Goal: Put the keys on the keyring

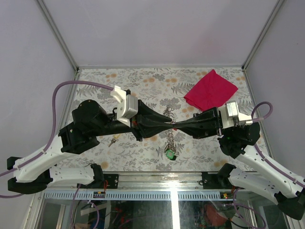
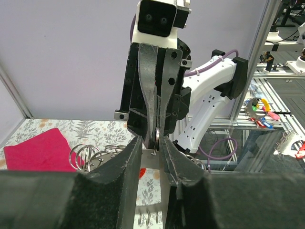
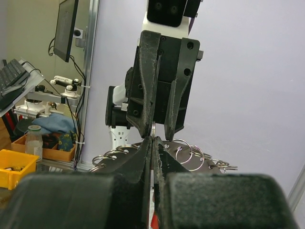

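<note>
**A:** Both arms meet nose to nose over the middle of the table (image 1: 119,78). What's the right gripper (image 3: 153,143) doing?

**B:** Its fingers (image 3: 140,157) are pressed tight together, and from the left wrist you can see a thin keyring (image 2: 156,135) nipped right at their tips.

**A:** And the left gripper (image 2: 151,148)?

**B:** Its fingers (image 2: 128,162) stand a narrow gap apart. A flat metal piece (image 2: 152,153) shows through that gap, beyond the fingertips, just under the pinched ring. It doesn't look gripped, and I can't tell whether it's a key blade.

**A:** There's a red bit (image 2: 141,172) peeking out below those fingers.

**B:** It's too hidden to name. It could be a key head, but I won't call it.

**A:** So where are the keys?

**B:** From above, one small key (image 1: 112,141) lies on the table beside the left arm's elbow. It's well apart from the meeting point and not on any ring.

**A:** What about the rest of the hardware?

**B:** A bunch of loose rings (image 2: 86,157) fans out beside the grippers. A chain of rings (image 1: 170,140) trails from the meeting point toward the near edge and ends at a green tag (image 1: 169,153).

**A:** And the far right corner?

**B:** A red cloth (image 1: 211,89) lies flat on the table beyond the right arm, clear of everything.
</note>
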{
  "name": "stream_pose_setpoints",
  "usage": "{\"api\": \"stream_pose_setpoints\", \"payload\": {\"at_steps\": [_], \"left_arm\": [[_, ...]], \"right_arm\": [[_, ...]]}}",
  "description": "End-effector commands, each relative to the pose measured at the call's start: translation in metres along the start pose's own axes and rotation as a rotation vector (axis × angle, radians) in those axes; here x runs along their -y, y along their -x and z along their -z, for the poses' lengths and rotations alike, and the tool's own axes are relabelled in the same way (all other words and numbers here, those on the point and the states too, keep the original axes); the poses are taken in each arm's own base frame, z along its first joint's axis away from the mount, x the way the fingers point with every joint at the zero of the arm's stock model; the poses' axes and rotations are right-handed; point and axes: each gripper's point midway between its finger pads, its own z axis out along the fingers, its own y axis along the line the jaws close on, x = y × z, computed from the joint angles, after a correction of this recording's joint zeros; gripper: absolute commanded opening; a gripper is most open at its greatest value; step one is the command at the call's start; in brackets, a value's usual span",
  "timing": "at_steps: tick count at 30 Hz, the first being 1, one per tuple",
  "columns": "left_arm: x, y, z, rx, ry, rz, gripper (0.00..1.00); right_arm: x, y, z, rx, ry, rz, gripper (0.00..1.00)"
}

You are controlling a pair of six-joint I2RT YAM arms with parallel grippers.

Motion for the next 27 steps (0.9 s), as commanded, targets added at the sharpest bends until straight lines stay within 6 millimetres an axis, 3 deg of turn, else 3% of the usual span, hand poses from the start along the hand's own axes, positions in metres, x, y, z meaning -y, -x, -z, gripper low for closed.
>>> {"api": "stream_pose_setpoints", "payload": {"at_steps": [1,6,10,19,27], "left_arm": [[-0.001,0.011,-0.005,0.05,-0.003,-0.024,0.19],[0.0,0.009,-0.006,0.039,-0.011,-0.02,0.0],[0.004,0.007,-0.005,0.008,-0.029,-0.014,0.0],[-0.001,-0.009,0.012,-0.182,0.017,-0.005,0.0],[-0.006,-0.048,0.02,-0.427,0.034,0.038,0.0]], "right_arm": [[-0.012,0.047,-0.007,0.103,0.037,0.101,0.01],[-0.013,0.048,-0.007,0.103,0.037,0.101,0.02],[-0.012,0.046,-0.006,0.087,0.031,0.105,0.05],[0.002,0.017,0.014,-0.116,-0.095,0.183,0.35],[0.012,-0.02,0.036,-0.334,-0.189,0.091,0.4]]}}
